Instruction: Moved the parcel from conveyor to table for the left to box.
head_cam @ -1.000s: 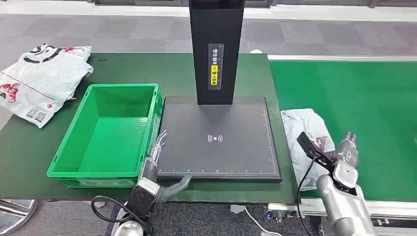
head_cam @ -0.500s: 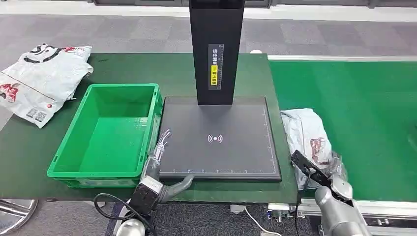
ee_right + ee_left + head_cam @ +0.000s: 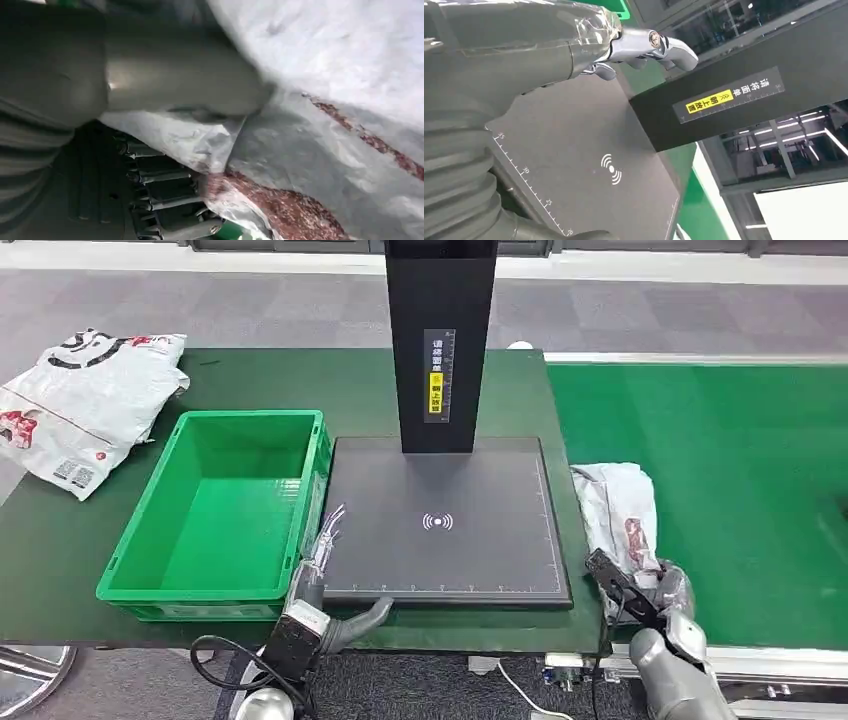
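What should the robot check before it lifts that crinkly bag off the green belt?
1. Right hand on the parcel: ok, thumb and fingers pinch its plastic in the right wrist view.
2. Grip firm enough to lift: cannot tell.
3. Black scanner pad free for the parcel: ok.
4. Left hand out of the way: not ok, it hovers over the pad's near left corner.
5. Green crate empty: ok.
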